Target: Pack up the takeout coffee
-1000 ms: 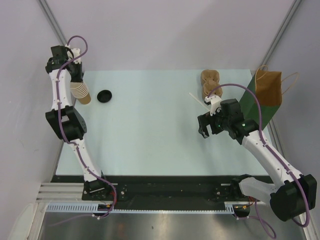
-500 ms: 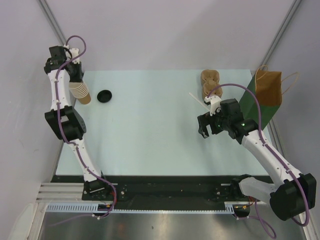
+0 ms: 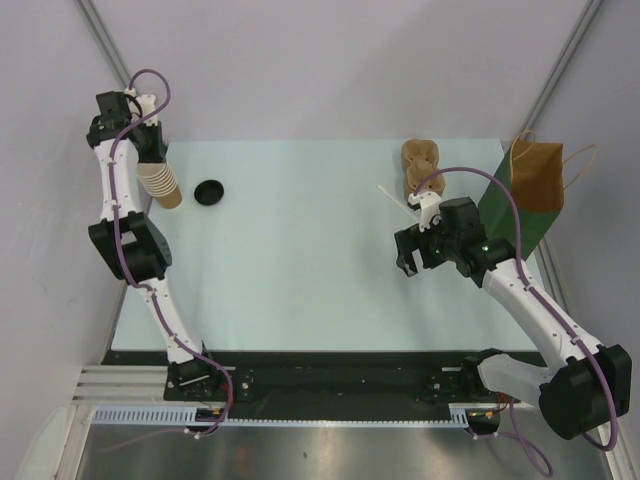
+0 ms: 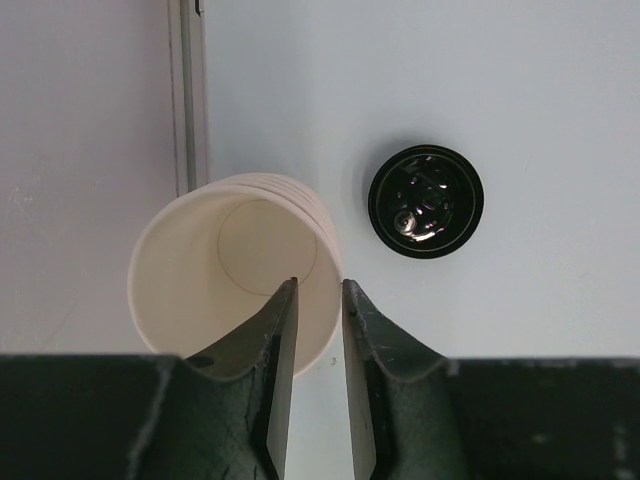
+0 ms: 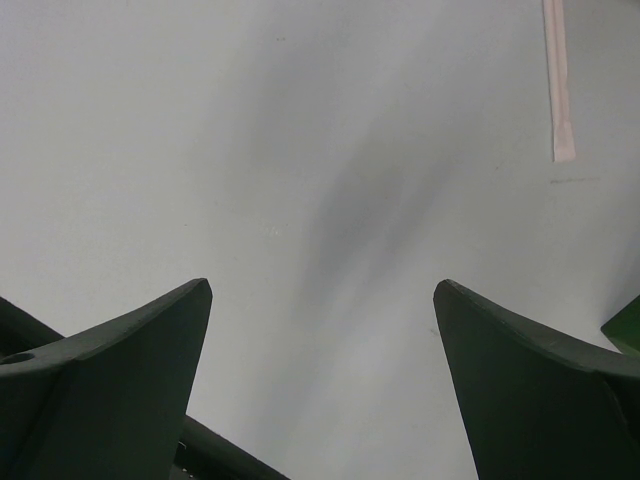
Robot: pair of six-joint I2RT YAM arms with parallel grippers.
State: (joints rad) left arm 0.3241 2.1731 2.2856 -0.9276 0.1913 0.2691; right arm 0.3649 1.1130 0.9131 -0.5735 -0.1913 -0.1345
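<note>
- Table (image 3: 300, 260) carries cup stack (image 4: 215, 290).
- Left arm (image 3: 130, 248) stands upright over cup stack, left gripper (image 4: 318, 285) pointing down, fingers parted at its top rim.
- Right arm (image 3: 530, 300) crouches well apart from cup stack, right gripper (image 5: 322, 288) spread wide, empty.
- Black lid (image 4: 426, 201) lies just beside cup stack.

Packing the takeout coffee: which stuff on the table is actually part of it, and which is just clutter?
Job: paper cup stack, black lid, paper bag, wrapped straw, brown pulp cup carrier.
Probably clutter: nothing.
</note>
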